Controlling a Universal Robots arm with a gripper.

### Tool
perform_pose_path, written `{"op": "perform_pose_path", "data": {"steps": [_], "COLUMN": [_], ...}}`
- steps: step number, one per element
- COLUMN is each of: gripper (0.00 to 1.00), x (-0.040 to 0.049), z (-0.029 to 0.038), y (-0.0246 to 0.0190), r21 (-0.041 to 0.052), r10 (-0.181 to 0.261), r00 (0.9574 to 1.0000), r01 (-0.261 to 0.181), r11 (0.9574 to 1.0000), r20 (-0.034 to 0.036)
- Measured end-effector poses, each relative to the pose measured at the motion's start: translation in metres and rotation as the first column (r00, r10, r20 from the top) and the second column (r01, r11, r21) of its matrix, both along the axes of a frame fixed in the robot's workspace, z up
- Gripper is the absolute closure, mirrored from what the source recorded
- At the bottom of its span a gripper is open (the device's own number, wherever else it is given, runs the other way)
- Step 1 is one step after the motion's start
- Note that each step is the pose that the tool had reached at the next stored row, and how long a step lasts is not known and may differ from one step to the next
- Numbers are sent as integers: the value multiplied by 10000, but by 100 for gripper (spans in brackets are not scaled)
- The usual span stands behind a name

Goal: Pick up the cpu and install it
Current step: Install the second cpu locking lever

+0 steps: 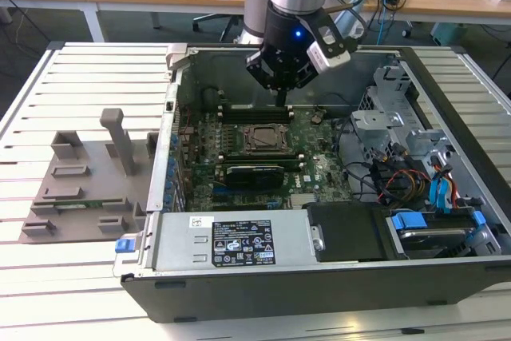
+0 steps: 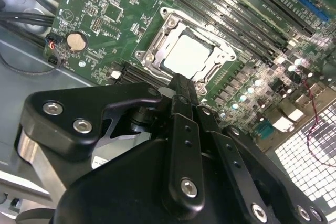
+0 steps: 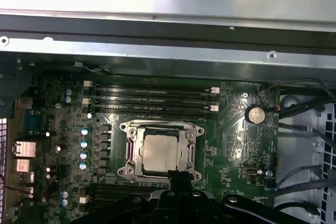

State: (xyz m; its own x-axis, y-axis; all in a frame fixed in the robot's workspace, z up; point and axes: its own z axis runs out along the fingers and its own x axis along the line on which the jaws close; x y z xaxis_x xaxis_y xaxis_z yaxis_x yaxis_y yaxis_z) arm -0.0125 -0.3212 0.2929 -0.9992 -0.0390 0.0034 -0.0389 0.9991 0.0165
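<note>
I see the jaws (image 2: 184, 90) pressed together, nothing pinched between them, their dark tip low in the centre of the first wrist view (image 3: 178, 179) and just at the near edge of the socket (image 3: 161, 153). In the exterior view the gripper (image 1: 281, 93) hangs at upper centre, above the board (image 1: 263, 153) inside the open case (image 1: 319, 277). The cpu (image 3: 159, 153) lies flat in the socket at the middle of the frame, its pale top framed by the metal bracket (seated square, as far as I can tell); it shows too in the second wrist view (image 2: 187, 56), centre-top. Beyond it run the memory slots (image 3: 157, 100), and a coin cell (image 3: 255, 114) sits at right. In the exterior view, a grey fixture (image 1: 88, 181) rests on the slatted surface (image 1: 48, 277) at left.
</note>
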Motion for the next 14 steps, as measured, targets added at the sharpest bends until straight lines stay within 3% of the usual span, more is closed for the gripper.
{"op": "perform_pose_path", "data": {"steps": [14], "gripper": [89], "x": [-5], "z": [-26], "y": [-135], "r21": [35], "r10": [0], "r00": [10000], "r01": [0], "r11": [10000], "r20": [0]}}
